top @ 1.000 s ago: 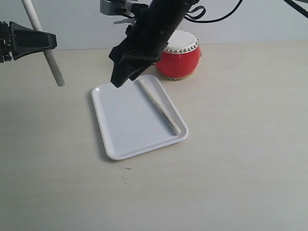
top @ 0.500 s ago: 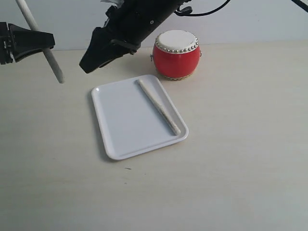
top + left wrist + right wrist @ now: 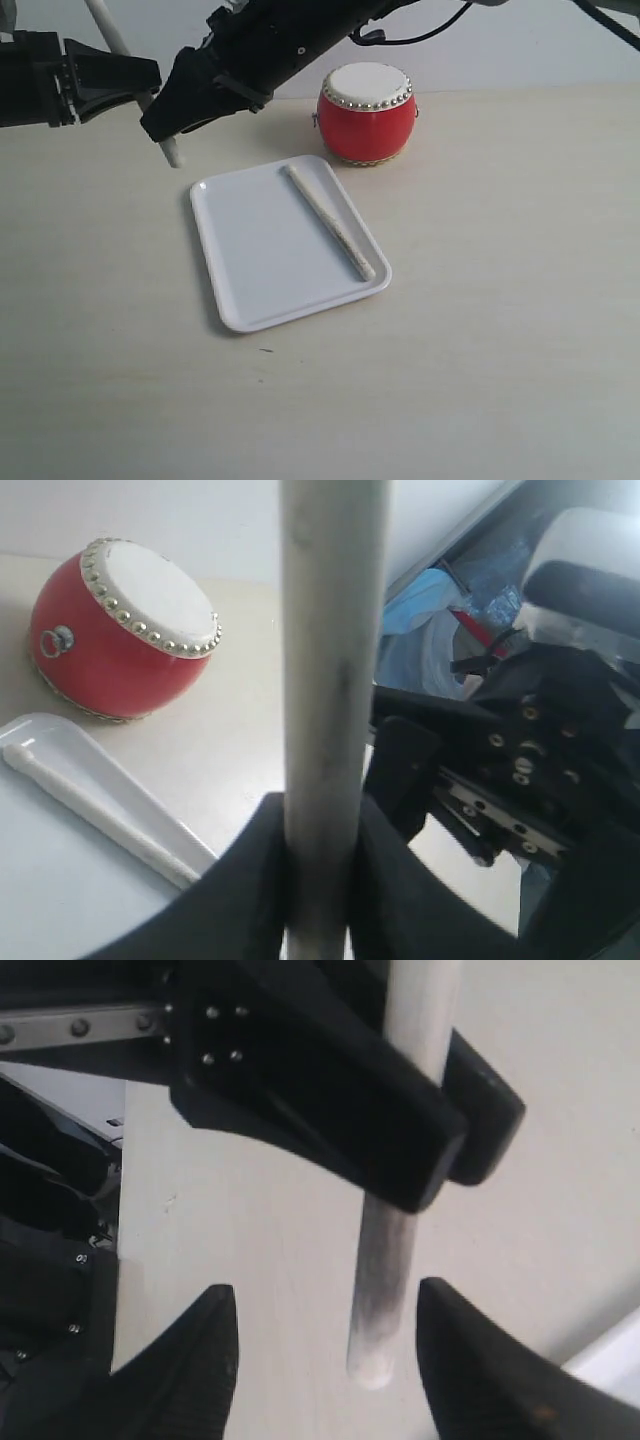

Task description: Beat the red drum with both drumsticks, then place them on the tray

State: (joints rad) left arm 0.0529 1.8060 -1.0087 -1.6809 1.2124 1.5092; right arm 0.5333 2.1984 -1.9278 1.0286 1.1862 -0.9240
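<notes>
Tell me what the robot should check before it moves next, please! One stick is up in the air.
1. Grip: the left end effector is shut on the raised drumstick: ok.
2. Other arm: the right end effector is open, jaws wide apart: ok.
3. Line-up: is the raised drumstick's lower end truly between the right jaws? Cannot tell; the right wrist view suggests it, but depth is unclear.
4. First stick: the other drumstick lies inside the tray: ok.
5. Room: bare tray space beside it for a second stick: ok.
6. Path: the red drum stands apart from the tray: ok.
</notes>
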